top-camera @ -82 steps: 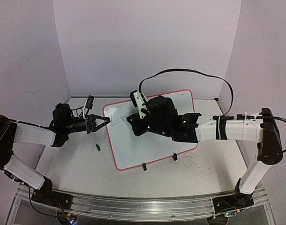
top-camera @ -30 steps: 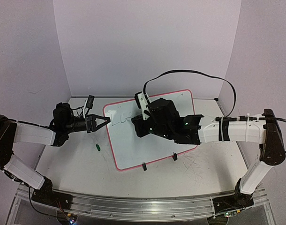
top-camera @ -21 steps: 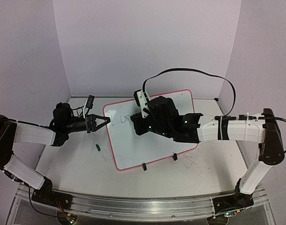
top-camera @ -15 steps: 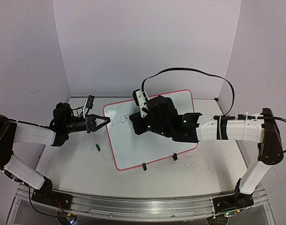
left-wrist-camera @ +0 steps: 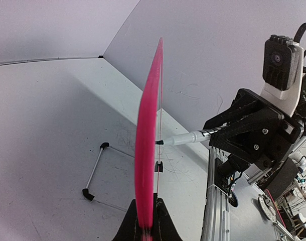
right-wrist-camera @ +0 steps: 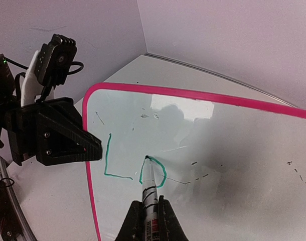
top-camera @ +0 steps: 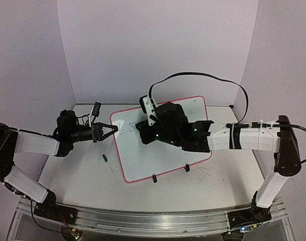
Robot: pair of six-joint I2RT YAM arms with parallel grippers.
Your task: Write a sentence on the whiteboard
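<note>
Near the table's centre sits the whiteboard, its two black clips on the 6 o'clock edge. At its 9 o'clock edge the left gripper pinches the pink rim, fingers narrow and clamped on it. Over the board, the right gripper is closed around a marker. Its tip touches the board toward 10 o'clock, on a green "o" beside an "L", which is all of the sentence written.
</note>
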